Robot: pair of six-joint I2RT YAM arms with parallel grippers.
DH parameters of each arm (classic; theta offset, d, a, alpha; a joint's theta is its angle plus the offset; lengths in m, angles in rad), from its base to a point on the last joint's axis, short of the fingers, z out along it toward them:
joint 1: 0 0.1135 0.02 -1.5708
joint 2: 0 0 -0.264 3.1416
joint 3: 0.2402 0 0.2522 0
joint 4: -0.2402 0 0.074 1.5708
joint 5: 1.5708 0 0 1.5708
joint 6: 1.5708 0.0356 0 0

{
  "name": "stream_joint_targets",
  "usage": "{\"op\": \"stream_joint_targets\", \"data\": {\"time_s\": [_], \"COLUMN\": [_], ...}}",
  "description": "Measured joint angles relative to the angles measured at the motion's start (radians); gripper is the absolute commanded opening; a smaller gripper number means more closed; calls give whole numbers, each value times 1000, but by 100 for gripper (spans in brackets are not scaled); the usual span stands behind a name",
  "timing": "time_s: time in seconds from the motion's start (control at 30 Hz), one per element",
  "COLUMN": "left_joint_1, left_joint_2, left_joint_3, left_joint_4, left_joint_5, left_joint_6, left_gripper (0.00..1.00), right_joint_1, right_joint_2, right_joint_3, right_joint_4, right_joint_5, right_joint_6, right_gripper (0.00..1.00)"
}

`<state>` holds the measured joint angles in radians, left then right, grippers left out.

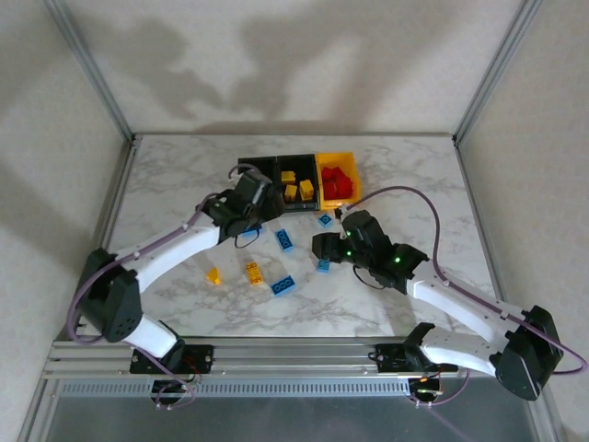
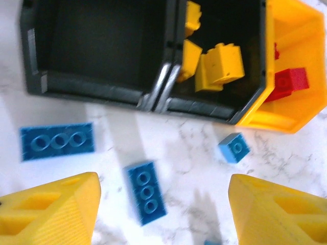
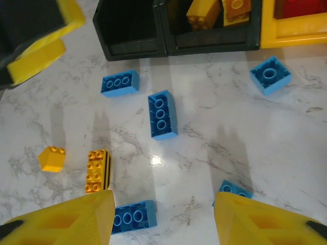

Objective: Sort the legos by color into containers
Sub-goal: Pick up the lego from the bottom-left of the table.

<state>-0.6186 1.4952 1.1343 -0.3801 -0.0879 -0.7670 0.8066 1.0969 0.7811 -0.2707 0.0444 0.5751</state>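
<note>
- The left pincer (image 2: 163, 217) hangs open just in front of the bins, its yellow fingers (image 2: 51, 209) spread wide with nothing between them.
- The right pincer (image 3: 163, 222) is open as well and holds nothing. It hangs above the loose bricks on the marble desk (image 1: 405, 184).
- Three joined bins stand at the far middle of the desk.
- The left black bin (image 2: 102, 51) shows a bare floor.
- The middle black bin (image 3: 209, 46) holds yellow bricks (image 2: 222, 66).
- The yellow-orange bin (image 2: 291, 25) holds red bricks (image 2: 291, 81).
- Blue bricks (image 3: 162, 115) lie scattered on the desk before the bins. A square blue brick (image 3: 271, 75) sits just in front of the yellow-orange bin.
- A small yellow brick (image 3: 52, 158) and an oblong yellow brick (image 3: 98, 171) lie near each other, to the left of the blue ones.
</note>
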Motion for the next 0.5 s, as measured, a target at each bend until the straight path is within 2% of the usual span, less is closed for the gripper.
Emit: {"op": "stream_joint_targets", "data": {"time_s": [0.27, 0.5], "left_joint_1": [0, 5], "left_joint_2": [-264, -389], "left_joint_3": [-192, -404], "left_joint_4": [-103, -227], "left_joint_5": [-101, -169], "left_joint_6": [-54, -230], "left_gripper": [71, 70], "right_joint_1": [0, 0], "right_joint_2": [32, 60], "right_joint_3": [3, 3], "right_joint_4": [43, 72], "right_joint_5": [-77, -101], "right_joint_6": [-26, -34], "right_gripper": [55, 55]}}
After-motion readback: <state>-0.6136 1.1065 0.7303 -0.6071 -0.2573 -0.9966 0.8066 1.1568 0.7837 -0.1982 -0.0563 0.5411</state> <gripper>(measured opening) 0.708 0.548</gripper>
